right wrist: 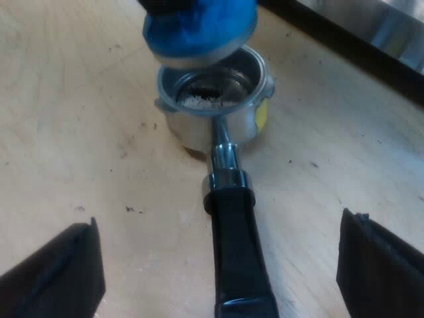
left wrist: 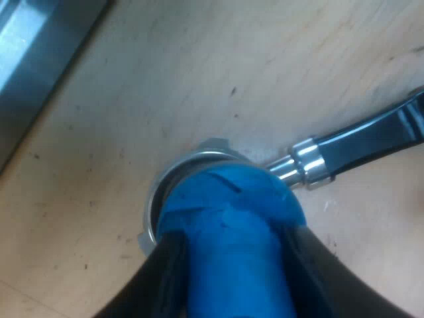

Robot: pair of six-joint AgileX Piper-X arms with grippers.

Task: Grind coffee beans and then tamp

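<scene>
Your left gripper (left wrist: 232,255) is clamped on the blue, round-based tamper (left wrist: 228,199), which hangs tilted just over the mouth of the round metal holder (right wrist: 192,129) on the pale wooden table (right wrist: 66,132). Your right gripper (right wrist: 222,255) stands wide apart, with the holder's dark handle (right wrist: 235,258) between its fingers, untouched.

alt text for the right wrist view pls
A blue tamper is poised, tilted, just over the basket of the metal holder, which holds what look like some grounds and stands on a wooden table. The holder's dark handle runs back between the open jaws of the right gripper.
</scene>
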